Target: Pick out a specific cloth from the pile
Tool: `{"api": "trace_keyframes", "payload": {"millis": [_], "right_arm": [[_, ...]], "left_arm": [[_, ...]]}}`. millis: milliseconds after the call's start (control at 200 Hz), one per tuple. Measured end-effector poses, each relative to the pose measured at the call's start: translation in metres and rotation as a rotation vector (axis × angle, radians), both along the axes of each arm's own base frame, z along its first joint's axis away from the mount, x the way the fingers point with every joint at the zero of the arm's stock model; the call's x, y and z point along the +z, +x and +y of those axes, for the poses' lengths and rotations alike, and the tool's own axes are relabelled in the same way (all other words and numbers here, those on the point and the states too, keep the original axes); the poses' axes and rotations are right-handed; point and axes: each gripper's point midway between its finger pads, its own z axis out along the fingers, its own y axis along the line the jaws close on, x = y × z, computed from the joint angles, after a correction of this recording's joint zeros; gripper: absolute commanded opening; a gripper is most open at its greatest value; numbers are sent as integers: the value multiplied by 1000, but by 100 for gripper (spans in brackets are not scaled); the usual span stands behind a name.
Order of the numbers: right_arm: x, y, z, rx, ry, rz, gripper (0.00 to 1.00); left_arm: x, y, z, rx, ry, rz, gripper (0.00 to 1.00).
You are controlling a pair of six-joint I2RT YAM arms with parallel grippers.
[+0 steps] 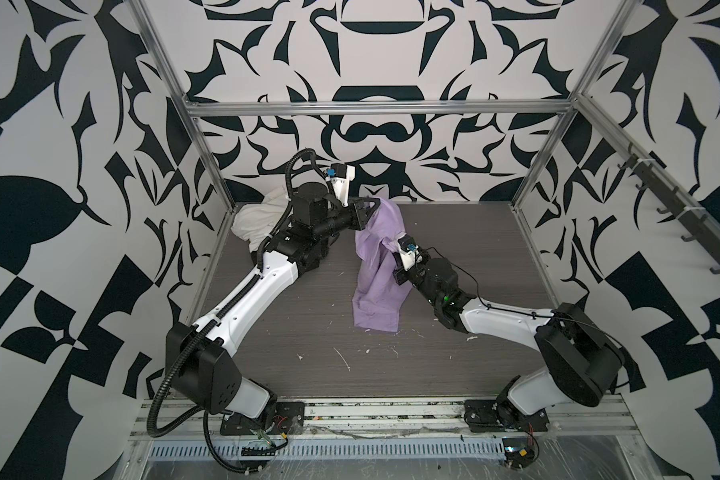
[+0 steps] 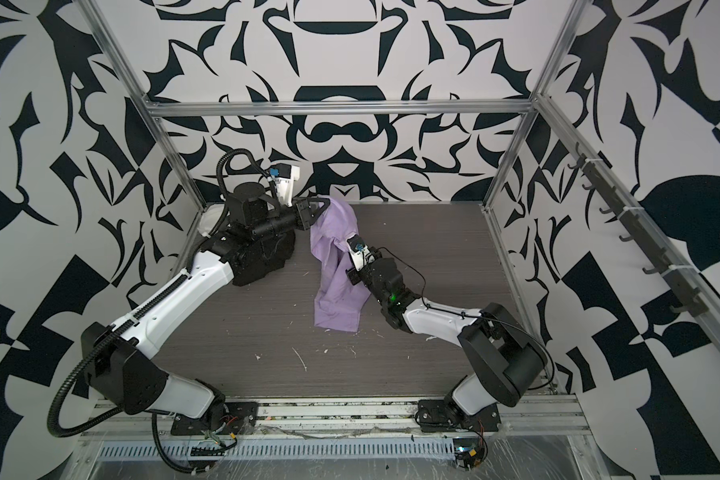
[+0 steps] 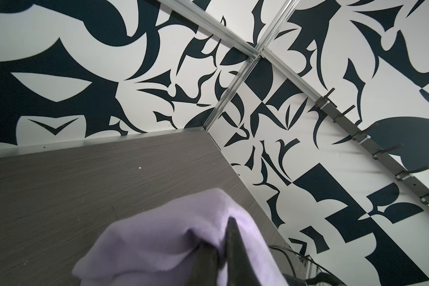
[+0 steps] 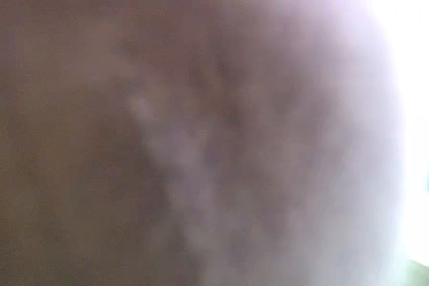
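Observation:
The lavender cloth [image 1: 377, 266] [image 2: 335, 270] hangs stretched in mid-table, its lower end lying on the tabletop. My left gripper [image 1: 376, 204] [image 2: 326, 202] is shut on its top edge, raised near the back wall; in the left wrist view the cloth [image 3: 159, 237] folds over the dark fingers [image 3: 233, 247]. My right gripper [image 1: 391, 246] is buried in a bunched fold halfway down the cloth, its fingers hidden. Blurred lavender fabric [image 4: 307, 148] fills the right wrist view. The rest of the pile, an off-white cloth [image 1: 255, 222] and a black cloth [image 2: 267, 262], lies at the back left under my left arm.
The grey wood-grain table [image 1: 308, 374] carries small white scuffs and crumbs. Aluminium frame posts [image 1: 208, 166] stand at the back corners. A rail of black hooks [image 1: 674, 208] runs along the right wall.

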Motion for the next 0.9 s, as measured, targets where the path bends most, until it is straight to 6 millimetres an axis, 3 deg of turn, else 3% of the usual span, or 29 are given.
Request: {"api": "trace_keyframes", "payload": {"millis": [380, 600, 785, 900], "right_arm": [[-10, -41, 5, 57, 15, 74, 0], [-21, -58, 7, 70, 26, 123, 0], [-36, -71, 6, 79, 33, 171, 0], [-45, -75, 3, 77, 20, 200, 15]], "left_arm": [[-5, -17, -12, -51, -4, 39, 0], [2, -38, -15, -84, -3, 46, 0], [-9, -56, -14, -104, 14, 80, 0], [-18, -62, -11, -103, 26, 105, 0]]}}
